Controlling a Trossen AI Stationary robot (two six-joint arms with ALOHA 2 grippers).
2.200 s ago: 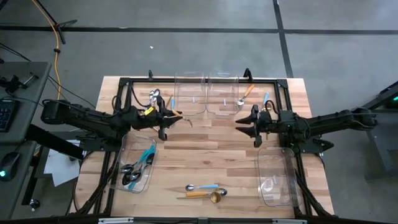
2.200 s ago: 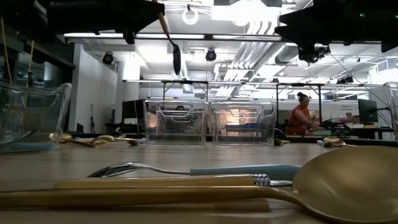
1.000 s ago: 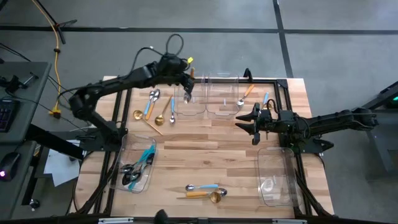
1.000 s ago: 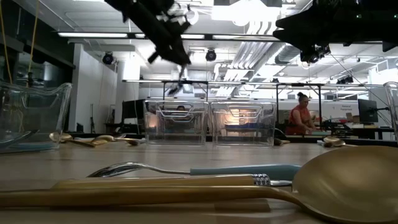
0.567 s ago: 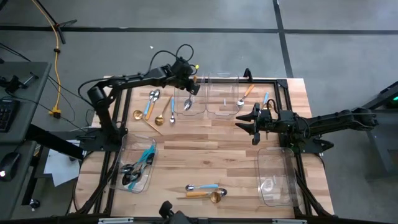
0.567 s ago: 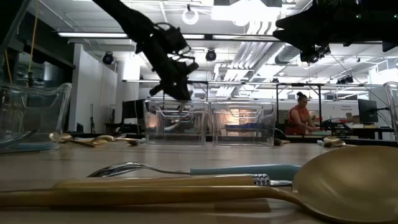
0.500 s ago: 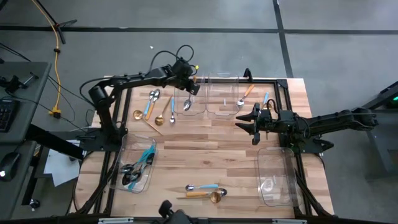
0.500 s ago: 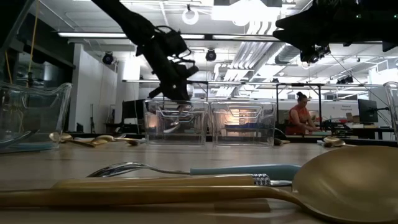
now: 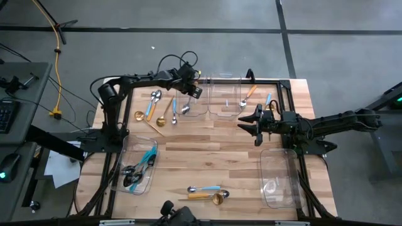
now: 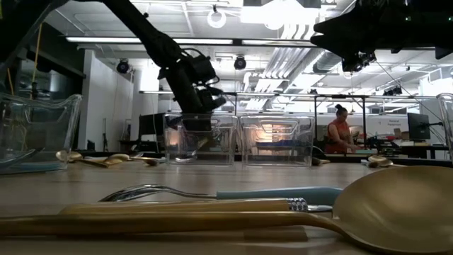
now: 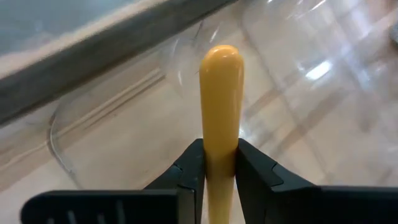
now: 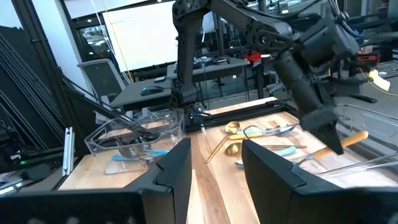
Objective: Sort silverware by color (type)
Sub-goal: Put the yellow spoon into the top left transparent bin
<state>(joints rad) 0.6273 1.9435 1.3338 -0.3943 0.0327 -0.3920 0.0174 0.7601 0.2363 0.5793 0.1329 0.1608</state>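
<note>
My left gripper (image 9: 190,94) reaches over the far-left clear bin (image 9: 200,112) and is shut on a spoon with an orange handle and a silver head (image 9: 185,110). In the low view the left gripper (image 10: 196,106) stands at the rim of that bin (image 10: 202,139). My right gripper (image 9: 254,123) hovers open over the bare wood, near side of the far-right bin (image 9: 221,108); in its wrist view the right gripper (image 12: 214,177) is open. Loose spoons (image 9: 155,100) lie left of the bins. Three more spoons (image 9: 205,189) lie by the near edge. My left gripper pinches the spoon's orange handle (image 11: 220,140) between its two fingers, and the handle's rounded free end (image 11: 221,59) sticks out past the fingertips. The fingers come slanting down from the table's left. The spoon is tilted, head (image 9: 185,110) low inside the bin; whether it touches the floor I cannot tell.
Just right of the far-right bin lies an orange-handled spoon (image 9: 247,96). A light-blue-handled one (image 9: 268,99) lies to its right. The near-left bin (image 9: 127,154) holds dark spoons with blue handles (image 9: 139,169). Another clear bin (image 9: 279,179) sits near right. Gold spoons (image 9: 164,116) lie left of centre.
My left gripper has come down toward the far-left bin and toward the far edge, staying shut on the orange-handled spoon. The spoon's head, above the bin's rim a second ago, now sits low inside the bin. The right arm has kept still.
</note>
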